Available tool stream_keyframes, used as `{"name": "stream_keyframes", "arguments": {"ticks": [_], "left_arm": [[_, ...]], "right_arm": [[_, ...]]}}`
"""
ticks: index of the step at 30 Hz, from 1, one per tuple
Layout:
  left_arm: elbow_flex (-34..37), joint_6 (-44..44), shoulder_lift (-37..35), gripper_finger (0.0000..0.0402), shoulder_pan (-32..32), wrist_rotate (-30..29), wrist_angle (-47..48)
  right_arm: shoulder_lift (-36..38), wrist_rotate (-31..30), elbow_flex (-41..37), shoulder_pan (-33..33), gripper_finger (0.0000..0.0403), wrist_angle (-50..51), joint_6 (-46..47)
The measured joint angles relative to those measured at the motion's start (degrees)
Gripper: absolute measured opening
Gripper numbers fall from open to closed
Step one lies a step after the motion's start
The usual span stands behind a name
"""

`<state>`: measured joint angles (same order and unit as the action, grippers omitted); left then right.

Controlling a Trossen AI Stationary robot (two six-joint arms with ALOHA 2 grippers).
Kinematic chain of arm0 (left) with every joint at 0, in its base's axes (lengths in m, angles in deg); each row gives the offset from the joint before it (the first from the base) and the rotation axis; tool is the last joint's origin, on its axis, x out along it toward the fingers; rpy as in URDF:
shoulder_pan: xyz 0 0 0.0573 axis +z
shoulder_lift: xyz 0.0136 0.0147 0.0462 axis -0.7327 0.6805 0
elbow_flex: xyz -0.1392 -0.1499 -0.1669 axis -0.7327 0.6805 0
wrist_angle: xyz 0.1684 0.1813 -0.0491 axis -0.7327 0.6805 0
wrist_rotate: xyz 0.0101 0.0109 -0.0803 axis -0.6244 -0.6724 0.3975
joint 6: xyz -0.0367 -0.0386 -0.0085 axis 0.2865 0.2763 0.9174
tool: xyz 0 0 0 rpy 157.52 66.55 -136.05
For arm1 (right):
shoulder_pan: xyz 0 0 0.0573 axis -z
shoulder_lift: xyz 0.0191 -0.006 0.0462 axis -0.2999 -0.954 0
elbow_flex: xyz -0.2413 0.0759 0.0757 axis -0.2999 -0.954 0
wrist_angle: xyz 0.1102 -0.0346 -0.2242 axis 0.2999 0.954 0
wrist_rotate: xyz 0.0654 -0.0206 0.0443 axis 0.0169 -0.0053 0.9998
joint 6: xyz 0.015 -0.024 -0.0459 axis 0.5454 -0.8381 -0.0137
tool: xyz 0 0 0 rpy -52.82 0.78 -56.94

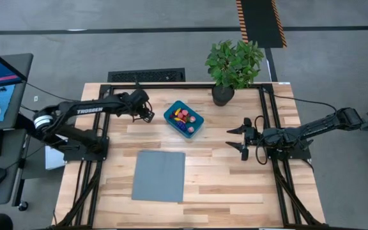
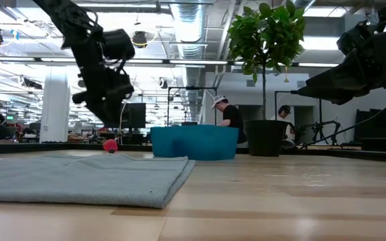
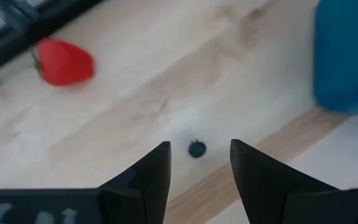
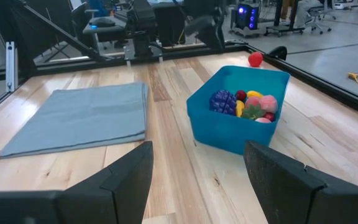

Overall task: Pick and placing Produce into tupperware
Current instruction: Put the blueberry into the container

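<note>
The teal tupperware [image 1: 184,119] stands at the middle of the table's far half and holds several pieces of produce [image 4: 244,104], purple, yellow, pink and red. A loose red strawberry [image 3: 64,62] lies on the wood near the far rail. My left gripper [image 1: 147,114] hangs open above the table, just left of the tupperware. A tiny dark round thing [image 3: 196,150] lies on the wood below the gap between its fingertips. My right gripper [image 1: 241,139] waits open at the right, pointing at the tupperware [image 4: 238,118].
A folded grey sheet [image 1: 160,176] lies flat on the near middle of the table. A potted green plant [image 1: 232,64] stands at the far edge, right of the tupperware. Black rails [image 1: 190,85] frame the table. People sit in the room behind.
</note>
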<state>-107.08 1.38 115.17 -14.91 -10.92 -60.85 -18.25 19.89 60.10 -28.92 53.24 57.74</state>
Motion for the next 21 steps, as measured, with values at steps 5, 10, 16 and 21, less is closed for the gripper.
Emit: {"name": "stream_keyframes", "arguments": {"ticks": [5, 10, 16, 21], "left_arm": [[0.0, -0.1, 4.7, 0.0157, 0.1, -0.4, -0.6], [0.0, -0.7, 6.2, 0.0157, 0.0, -0.5, -1.7], [0.0, -0.7, 6.7, 0.0157, 0.2, -1.2, -1.7], [0.0, -0.9, 6.7, 0.0157, 0.4, -0.7, -1.4]], "right_arm": [[0.0, 0.0, 0.0, 0.0, 0.0274, 0.0, 0.0], [0.0, 0.0, 0.0, 0.0, 0.0274, 0.0, 0.0], [0.0, 0.0, 0.0, 0.0, 0.0274, 0.0, 0.0], [0.0, 0.0, 0.0, 0.0, 0.0274, 0.0, 0.0]]}}
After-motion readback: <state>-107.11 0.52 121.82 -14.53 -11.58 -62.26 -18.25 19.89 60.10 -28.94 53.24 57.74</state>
